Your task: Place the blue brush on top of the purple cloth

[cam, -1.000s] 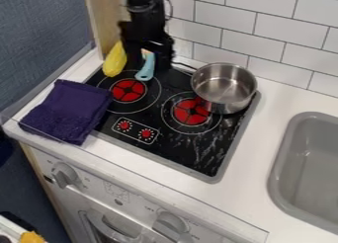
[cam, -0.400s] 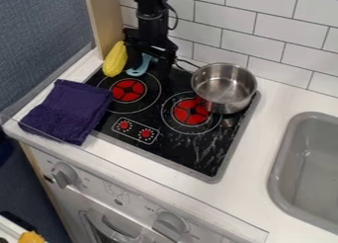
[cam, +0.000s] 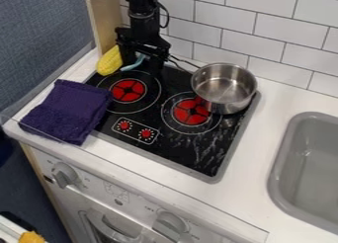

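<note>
Blue plastic is seen between the spread fingers of the black hand [cam: 141,66]: the brush [cam: 135,62] is partly hidden by the hand and is placed at the rear left of the stove [cam: 198,161], its visible end pointed toward the corn [cam: 110,60]. The fingers are parted, one seen to either side of the brush. The corn is set just beside the hand, at the stove's back corner. The purple cloth [cam: 68,108] is laid folded, nearer the front, across the stove's left edge and the white counter [cam: 249,186]; the brush is seen apart from it. To the right of the hand, a steel pot [cam: 224,87] is stood on the stove. Farther right, a grey sink [cam: 282,178] is set into the counter.
</note>
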`<state>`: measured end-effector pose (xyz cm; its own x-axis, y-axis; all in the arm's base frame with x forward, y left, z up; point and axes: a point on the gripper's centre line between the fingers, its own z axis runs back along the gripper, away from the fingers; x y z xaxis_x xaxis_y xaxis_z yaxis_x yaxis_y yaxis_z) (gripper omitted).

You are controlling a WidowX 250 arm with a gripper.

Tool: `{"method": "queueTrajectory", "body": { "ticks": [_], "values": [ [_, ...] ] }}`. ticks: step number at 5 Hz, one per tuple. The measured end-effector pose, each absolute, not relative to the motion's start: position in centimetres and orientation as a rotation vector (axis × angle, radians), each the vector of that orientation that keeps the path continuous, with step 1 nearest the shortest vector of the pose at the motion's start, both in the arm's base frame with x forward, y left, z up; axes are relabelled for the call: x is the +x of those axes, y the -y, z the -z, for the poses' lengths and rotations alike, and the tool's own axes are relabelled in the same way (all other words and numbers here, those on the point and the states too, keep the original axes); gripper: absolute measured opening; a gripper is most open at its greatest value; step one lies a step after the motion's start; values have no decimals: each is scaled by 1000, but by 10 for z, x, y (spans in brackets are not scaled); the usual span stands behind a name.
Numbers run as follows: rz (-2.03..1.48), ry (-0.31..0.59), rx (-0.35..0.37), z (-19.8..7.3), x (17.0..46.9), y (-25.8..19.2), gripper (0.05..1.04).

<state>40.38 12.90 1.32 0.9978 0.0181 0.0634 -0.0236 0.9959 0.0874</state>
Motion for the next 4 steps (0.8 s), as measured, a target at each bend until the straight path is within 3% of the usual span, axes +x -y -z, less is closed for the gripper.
{"method": "queueTrajectory", "body": {
  "ticks": [2, 3, 4],
  "values": [
    [14, 61, 68, -10, 395, -122, 340],
    [52, 56, 59, -13, 389, -114, 169],
    [87, 111, 86, -47, 385, -104, 99]
  ]
}}
